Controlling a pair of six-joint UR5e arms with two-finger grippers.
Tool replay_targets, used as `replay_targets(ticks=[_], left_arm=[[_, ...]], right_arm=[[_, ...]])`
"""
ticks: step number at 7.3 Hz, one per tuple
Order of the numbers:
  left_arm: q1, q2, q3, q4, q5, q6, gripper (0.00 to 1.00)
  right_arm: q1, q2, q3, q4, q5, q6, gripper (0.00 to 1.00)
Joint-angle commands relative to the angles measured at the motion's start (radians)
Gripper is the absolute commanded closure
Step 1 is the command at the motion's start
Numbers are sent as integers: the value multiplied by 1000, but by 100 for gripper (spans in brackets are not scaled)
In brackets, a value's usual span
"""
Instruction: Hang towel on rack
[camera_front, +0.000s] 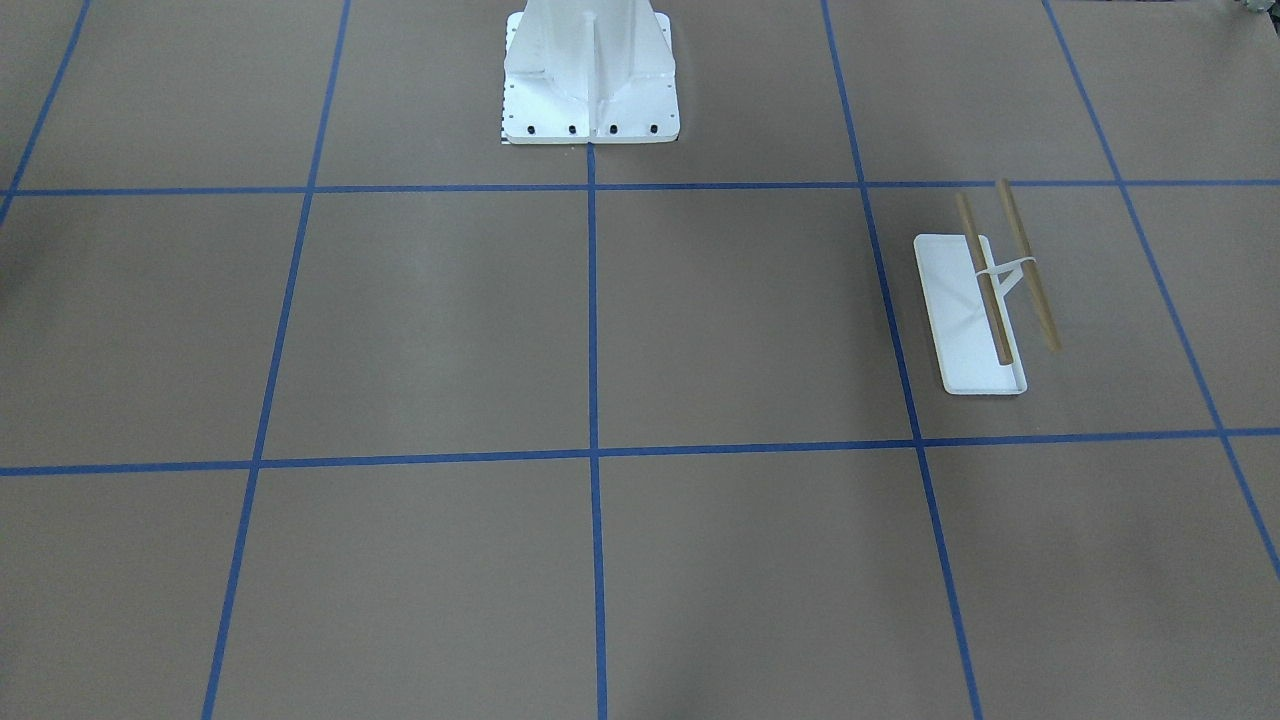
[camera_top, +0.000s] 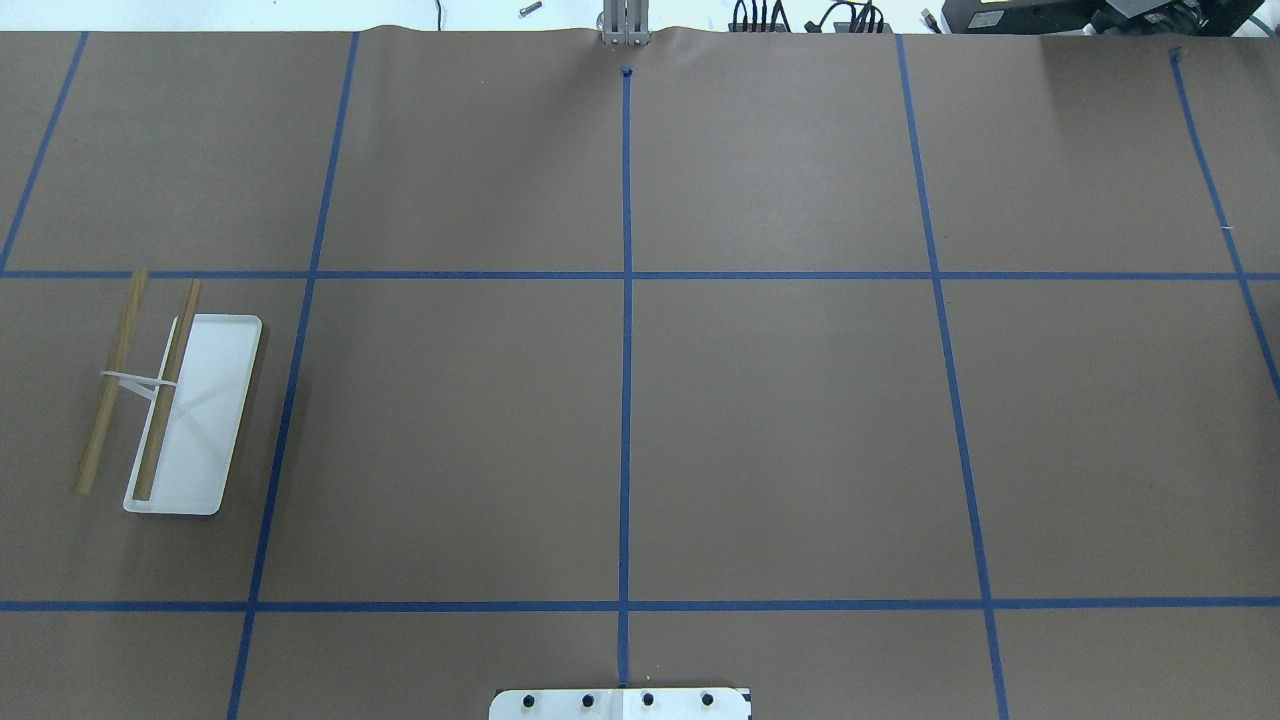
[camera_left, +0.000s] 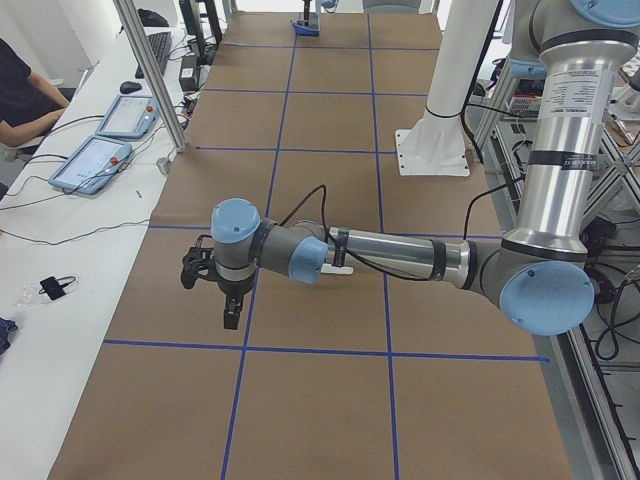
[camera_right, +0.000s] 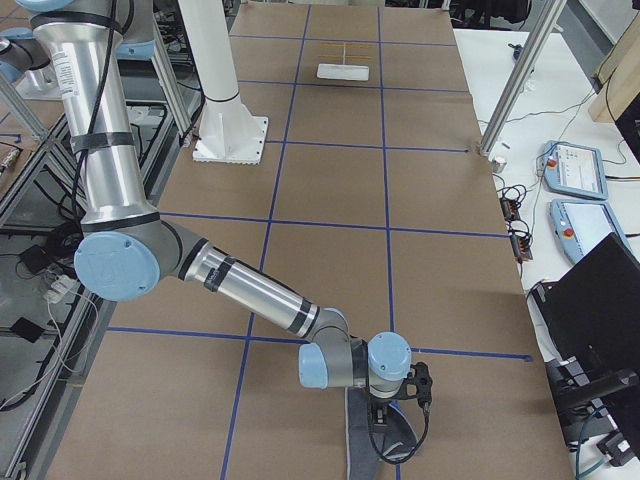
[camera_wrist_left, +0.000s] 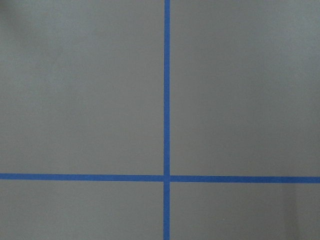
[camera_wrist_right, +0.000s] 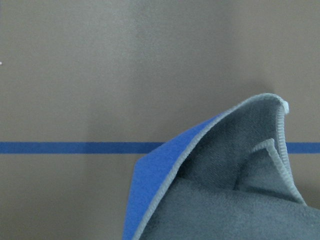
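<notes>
The rack has a flat white base and two tan wooden rods. It stands on the robot's left side of the table and shows small at the far end in the exterior right view. The towel fills the lower right of the right wrist view, its blue side and grey side curled up with a pale stitched edge. It hangs or drapes under my right gripper as a greyish cloth. My left gripper hovers over bare brown paper. I cannot tell either gripper's state.
The white bolted pedestal stands mid-table at the robot's side. Blue tape lines grid the brown paper. A person sits at the side desk with teach pendants. An aluminium post rises at the table edge.
</notes>
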Motion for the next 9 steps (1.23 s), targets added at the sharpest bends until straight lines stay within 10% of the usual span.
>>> replay_targets(ticks=[1, 6, 9], left_arm=[[0, -1, 4, 2, 1, 0, 1], [0, -1, 4, 0, -1, 0, 1], [0, -3, 5, 2, 1, 0, 2]], right_arm=[[-17, 4, -8, 0, 29, 3, 0], [-49, -7, -30, 0, 30, 3, 0], [-49, -4, -37, -3, 30, 16, 88]])
